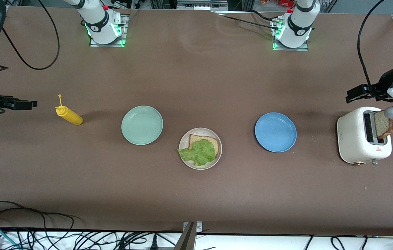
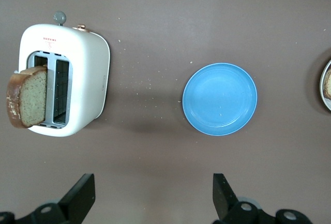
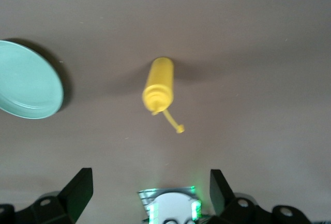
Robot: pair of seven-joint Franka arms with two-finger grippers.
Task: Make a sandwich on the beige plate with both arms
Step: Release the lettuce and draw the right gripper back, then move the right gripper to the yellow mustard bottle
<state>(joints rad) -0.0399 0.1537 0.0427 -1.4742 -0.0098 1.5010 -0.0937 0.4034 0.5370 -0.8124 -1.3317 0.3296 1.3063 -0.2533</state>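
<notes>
The beige plate (image 1: 183, 140) sits mid-table, between a mint-green and a blue plate and nearer the front camera. On it lies one tan bread slice (image 1: 211, 140) with a ruffled green lettuce leaf (image 1: 198, 152) on top. A second bread slice (image 1: 383, 125) stands in a slot of the white toaster (image 1: 356, 139); it also shows in the left wrist view (image 2: 28, 97). My left gripper (image 1: 352, 94) is open and empty, up in the air beside the toaster (image 2: 83, 74). My right gripper (image 1: 31, 103) is open and empty, up near the yellow bottle.
A yellow squeeze bottle (image 1: 68, 115) stands toward the right arm's end, also in the right wrist view (image 3: 159, 85). The mint-green plate (image 1: 142, 125) and blue plate (image 1: 275, 132) hold nothing. The blue plate (image 2: 220, 99) shows below my left gripper (image 2: 152, 195). Cables hang along the table's front edge.
</notes>
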